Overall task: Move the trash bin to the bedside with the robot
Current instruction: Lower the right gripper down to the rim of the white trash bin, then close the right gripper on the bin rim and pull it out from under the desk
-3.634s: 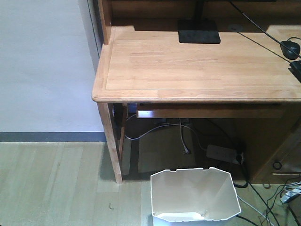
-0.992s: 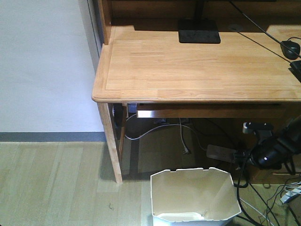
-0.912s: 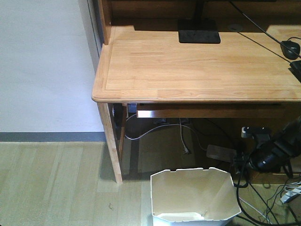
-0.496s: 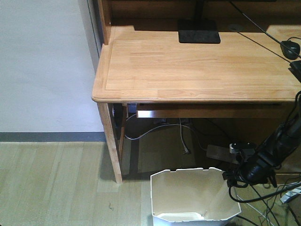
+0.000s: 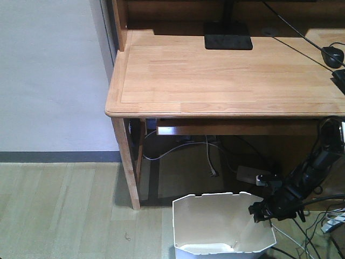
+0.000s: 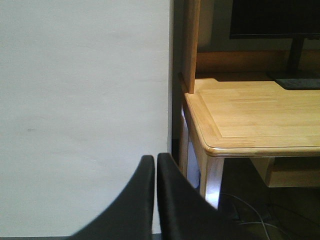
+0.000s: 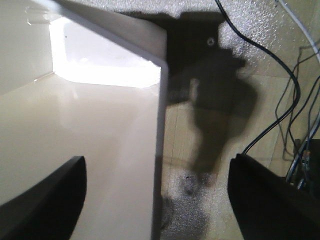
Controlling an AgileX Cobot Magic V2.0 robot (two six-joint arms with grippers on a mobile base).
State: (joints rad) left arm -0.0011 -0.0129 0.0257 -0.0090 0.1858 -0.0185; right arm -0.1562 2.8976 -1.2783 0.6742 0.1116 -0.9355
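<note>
The white trash bin (image 5: 215,226) stands on the floor in front of the desk, its cream inside empty. My slim black right arm reaches in from the right, and its gripper (image 5: 260,211) hangs over the bin's right rim. In the right wrist view this gripper (image 7: 157,200) is open. The bin's right wall (image 7: 158,125) runs between its two fingers, one finger (image 7: 47,200) over the inside and the other outside over the floor. My left gripper (image 6: 156,167) is shut with nothing in it and points at the white wall beside the desk. The bedside is out of view.
A wooden desk (image 5: 215,75) stands over the bin, its left leg (image 5: 126,162) close by. It carries a monitor base (image 5: 228,42) and a mouse (image 5: 332,55). A power strip (image 5: 249,174) lies under it, with black cables (image 7: 270,115) on the floor right of the bin.
The right arm has come into view from the right and moved down and left to the bin's right rim. The bin has not moved.
</note>
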